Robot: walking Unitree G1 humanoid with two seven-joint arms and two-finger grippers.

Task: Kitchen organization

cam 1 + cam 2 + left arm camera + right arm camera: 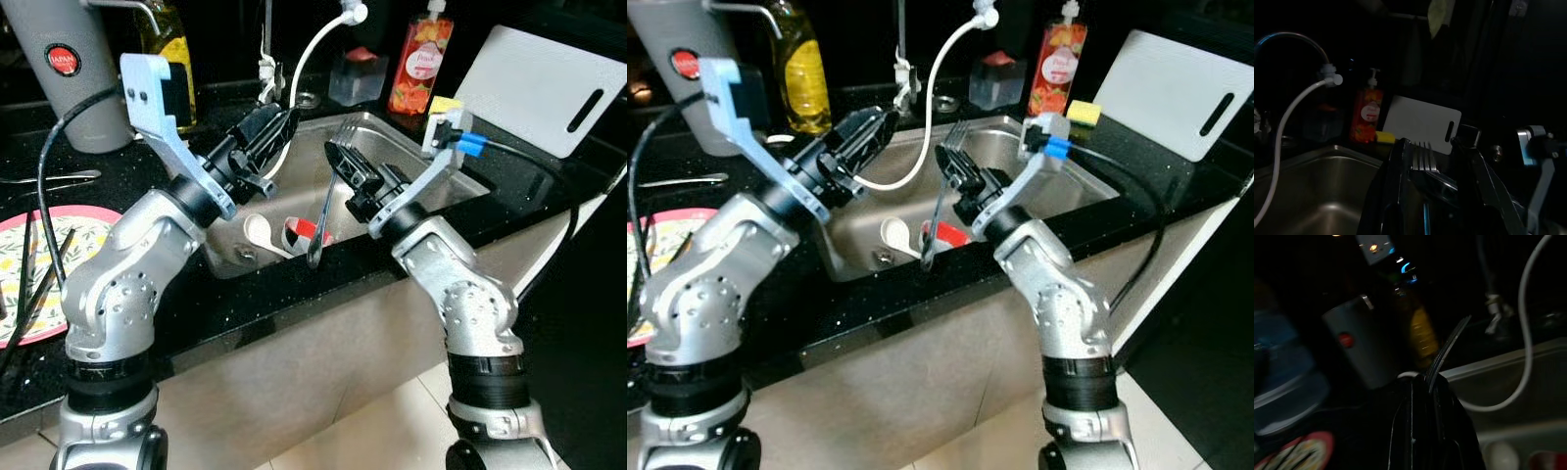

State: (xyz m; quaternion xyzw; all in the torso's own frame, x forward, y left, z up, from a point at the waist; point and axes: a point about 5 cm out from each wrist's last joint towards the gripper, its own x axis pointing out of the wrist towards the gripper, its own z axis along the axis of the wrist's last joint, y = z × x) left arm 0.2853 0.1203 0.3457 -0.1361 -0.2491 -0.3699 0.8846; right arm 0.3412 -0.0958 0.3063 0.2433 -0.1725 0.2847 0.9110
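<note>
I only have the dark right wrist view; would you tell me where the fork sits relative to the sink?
Observer: The right hand holds the fork tines up over the sink, with its handle hanging down above the sink's front rim.
Operator: Is anything lying under it?
Observer: A white spoon lies on the sink floor, left of the handle's tip.
Operator: Where is the left hand?
Observer: The left hand is open above the sink's left rim, by the white hose.
</note>
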